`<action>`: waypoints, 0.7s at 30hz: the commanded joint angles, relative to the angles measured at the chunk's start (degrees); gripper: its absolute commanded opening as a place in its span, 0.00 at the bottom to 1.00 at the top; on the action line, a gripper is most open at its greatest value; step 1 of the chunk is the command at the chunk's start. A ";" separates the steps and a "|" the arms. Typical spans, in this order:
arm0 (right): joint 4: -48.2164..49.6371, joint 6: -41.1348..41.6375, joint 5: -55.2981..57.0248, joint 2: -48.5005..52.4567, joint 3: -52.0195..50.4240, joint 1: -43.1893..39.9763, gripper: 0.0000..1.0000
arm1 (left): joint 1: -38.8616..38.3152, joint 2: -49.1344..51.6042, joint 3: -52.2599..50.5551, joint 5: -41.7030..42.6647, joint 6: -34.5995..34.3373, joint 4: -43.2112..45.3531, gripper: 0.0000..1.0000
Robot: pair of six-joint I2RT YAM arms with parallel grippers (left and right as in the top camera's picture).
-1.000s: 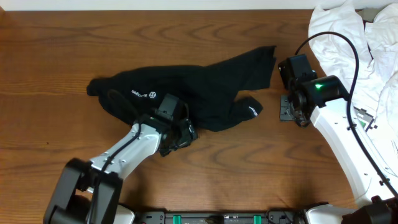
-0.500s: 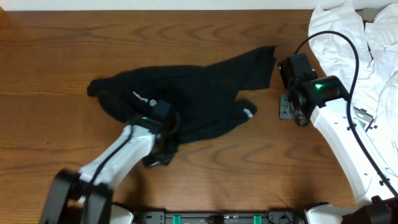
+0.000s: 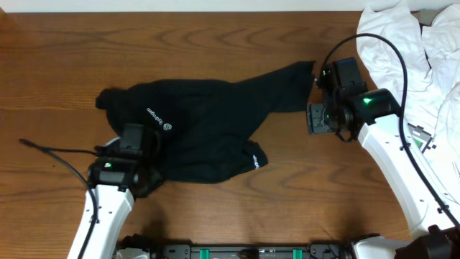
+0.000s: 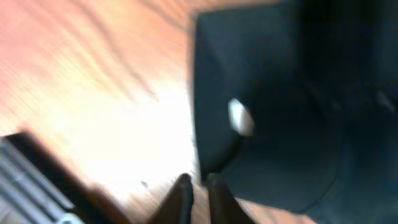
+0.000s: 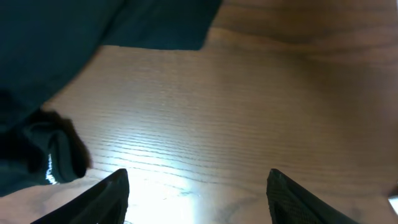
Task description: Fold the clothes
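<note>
Nearest the base, the left pincer [image 4: 198, 188] was drawn narrow at the near-left edge of the black garment [image 3: 208, 129]. In the blurred left wrist view the cloth's edge ran right down to its tips, so it appeared to have a pinch of hem, though how deep a bite was not clear. The garment lay rumpled across the middle of the wooden surface [image 3: 65, 65]. One cuff [image 3: 255, 160] was curled toward the near side, and a long limb reached up toward the far right.

The step in hand looked like spreading the cloth flat before any fold. To do that well, the left arm should pull low and steadily along the surface, away from the bulk, so the hem slides without lifting and rolling under.

Farther out, the right pincer [image 5: 198, 196] stood wide with nothing in it, over bare wood just beside the end of that long limb [image 3: 302, 72]. It would do best to come down on that end, take one layer only, and draw against the left arm's pull until the wrinkles go.

Beyond it, at the far right, sat the heap of white clothes [image 3: 399, 43], well apart. The right arm should stay clear of it.
</note>
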 commanded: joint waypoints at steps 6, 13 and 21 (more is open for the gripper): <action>0.35 -2.16 -2.03 2.67 -0.63 -0.37 0.70 | 3.96 1.27 0.39 -4.96 0.48 0.83 0.37; 1.60 -2.01 -0.98 6.05 -0.63 -0.37 0.70 | 0.48 1.22 0.37 30.23 1.79 1.81 0.36; 1.64 -2.03 -0.55 6.99 -0.63 -0.42 0.71 | -10.21 2.47 -2.47 31.06 -4.72 8.81 0.37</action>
